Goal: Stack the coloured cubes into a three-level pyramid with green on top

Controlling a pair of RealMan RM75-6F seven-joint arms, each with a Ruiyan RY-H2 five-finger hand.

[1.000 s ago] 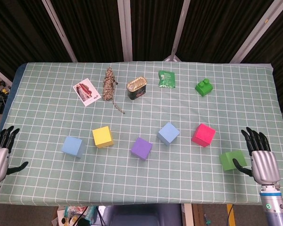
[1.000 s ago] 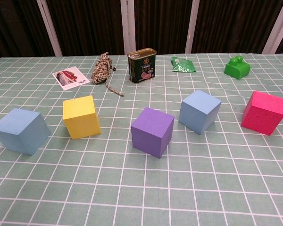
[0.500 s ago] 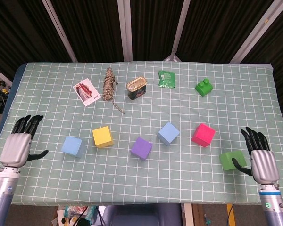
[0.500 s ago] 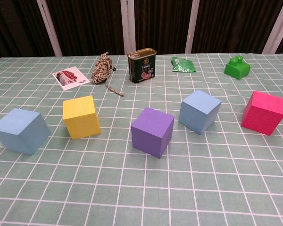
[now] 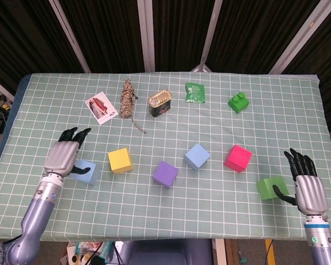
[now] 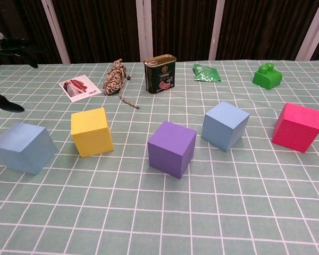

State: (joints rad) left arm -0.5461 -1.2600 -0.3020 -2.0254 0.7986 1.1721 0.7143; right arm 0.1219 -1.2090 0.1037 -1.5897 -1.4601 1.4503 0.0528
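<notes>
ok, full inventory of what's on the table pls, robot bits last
light blue cube: 1, near left, under the left hand
light blue cube: 1, centre right
yellow cube: 1, right of the left blue one
purple cube: 1, near centre
pink cube: 1, right
green cube: 1, near right
tin can: 1, dark green, far centre
rope bundle: 1, mottled, left of can
picture card: 1, far left
green packet: 1, far centre right
green toy brick: 1, far right
left hand: fingers spread, above left blue cube
right hand: fingers spread, thumb at green cube

Six cubes [image 5: 165, 174] scattered apart, none stacked.
</notes>
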